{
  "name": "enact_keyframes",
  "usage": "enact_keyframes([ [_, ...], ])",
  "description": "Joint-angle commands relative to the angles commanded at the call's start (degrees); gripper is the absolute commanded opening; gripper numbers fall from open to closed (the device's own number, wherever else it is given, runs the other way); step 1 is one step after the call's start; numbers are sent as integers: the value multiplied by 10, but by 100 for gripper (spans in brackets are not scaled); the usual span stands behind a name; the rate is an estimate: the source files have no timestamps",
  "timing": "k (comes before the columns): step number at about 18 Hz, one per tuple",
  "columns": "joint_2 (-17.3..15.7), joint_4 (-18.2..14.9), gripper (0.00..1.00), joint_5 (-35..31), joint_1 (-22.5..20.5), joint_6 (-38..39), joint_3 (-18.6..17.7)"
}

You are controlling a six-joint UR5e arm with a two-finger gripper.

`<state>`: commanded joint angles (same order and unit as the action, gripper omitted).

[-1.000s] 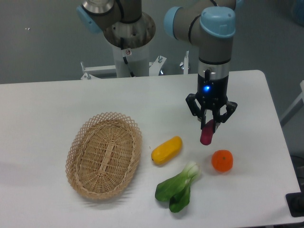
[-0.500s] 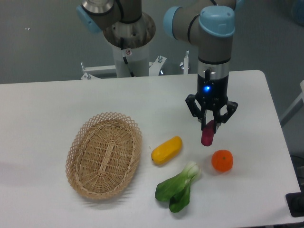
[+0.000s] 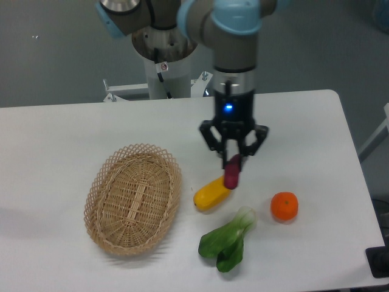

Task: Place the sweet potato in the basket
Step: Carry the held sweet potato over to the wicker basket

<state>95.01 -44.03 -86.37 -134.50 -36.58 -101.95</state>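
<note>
My gripper is shut on the top end of the sweet potato, a small magenta tuber that hangs upright below the fingers, above the table near the middle. It hangs just over the right end of the yellow vegetable. The basket, an oval tan wicker one with a lattice rim, lies on the table to the left, apart from the gripper, and holds nothing.
A round orange fruit sits to the right of the gripper. A green leafy bok choy lies near the front edge. The robot's base stands behind the table.
The gripper has carried the sweet potato to the left, from above the orange fruit to above the yellow vegetable's right end. Nothing else has moved.
</note>
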Motion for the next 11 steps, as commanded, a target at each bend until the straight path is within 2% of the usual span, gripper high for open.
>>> enact_keyframes([
  [2, 9, 0, 19, -47, 50, 42, -7],
  [4, 30, 4, 20, -101, 100, 94, -11],
  [6, 54, 6, 20, -147, 151, 112, -17],
  [9, 90, 11, 20, -173, 185, 139, -22],
  [11, 111, 13, 20, -179, 193, 143, -26],
])
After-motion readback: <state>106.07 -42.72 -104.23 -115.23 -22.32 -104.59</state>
